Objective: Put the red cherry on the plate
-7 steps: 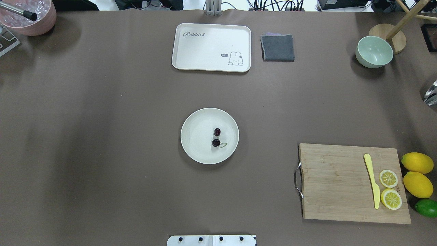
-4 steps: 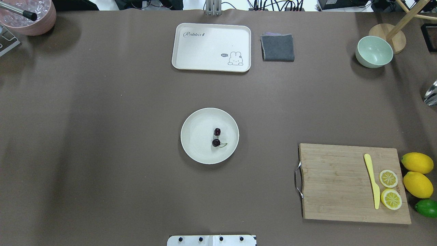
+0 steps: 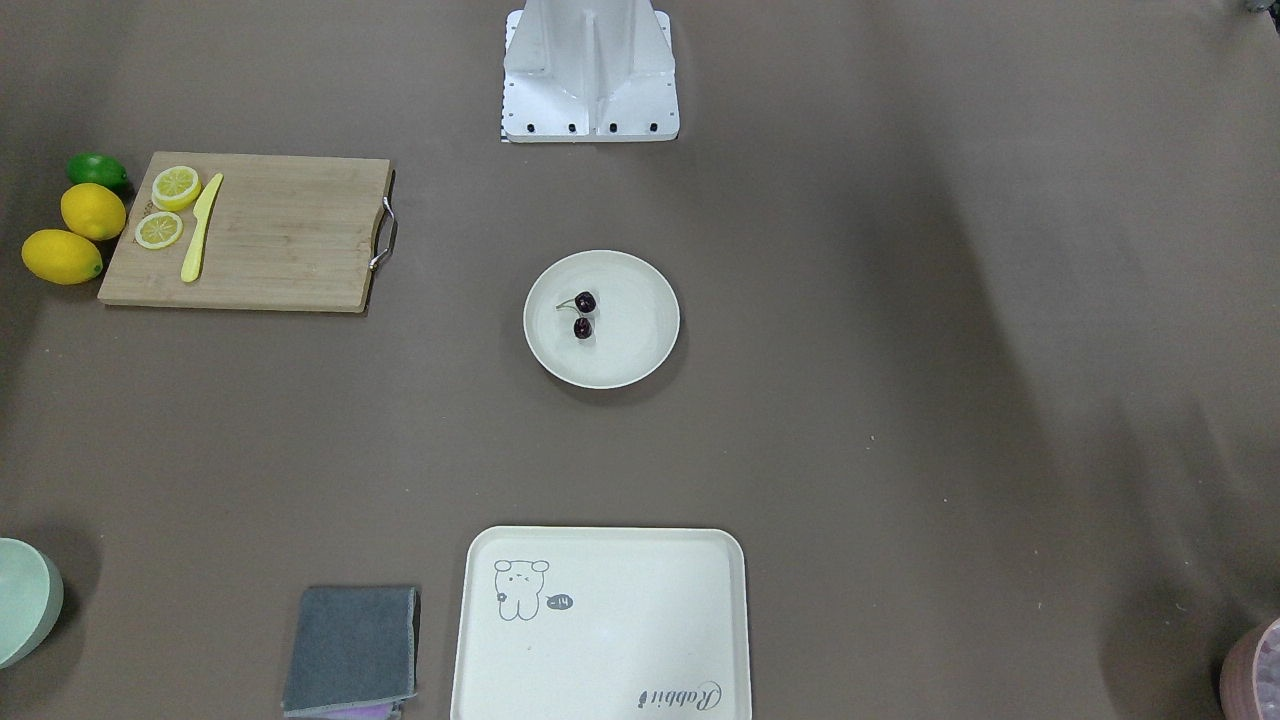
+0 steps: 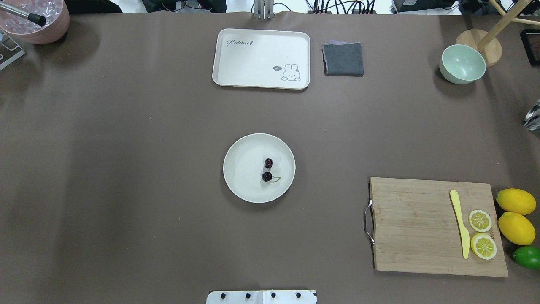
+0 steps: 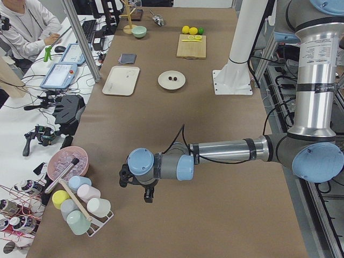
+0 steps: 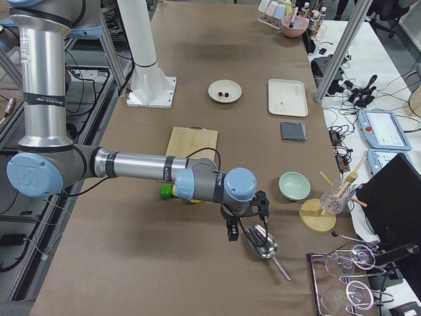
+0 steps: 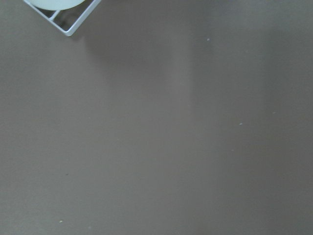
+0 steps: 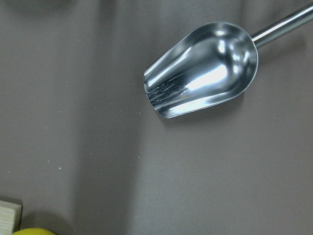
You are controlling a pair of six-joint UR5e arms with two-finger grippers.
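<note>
A brown mat covers the whole table, which sits in a workshop with cluttered side benches, cables and tablets; a person sits at one bench.

Both arms are in motion far from the plate, at opposite ends of the table. The left arm lies low and its left gripper points down over bare mat. The right arm has the right gripper above a steel scoop. Only the side cameras catch them, but both sets of fingers are wide open and hold nothing.

A wooden cutting board lies to the plate's right and nearer the robot. A cream tray lies beyond the plate, with a grey cloth beside it. Further right is a green bowl.

The plate is mid-table, and two red cherries rest inside it, just right of centre.
</note>
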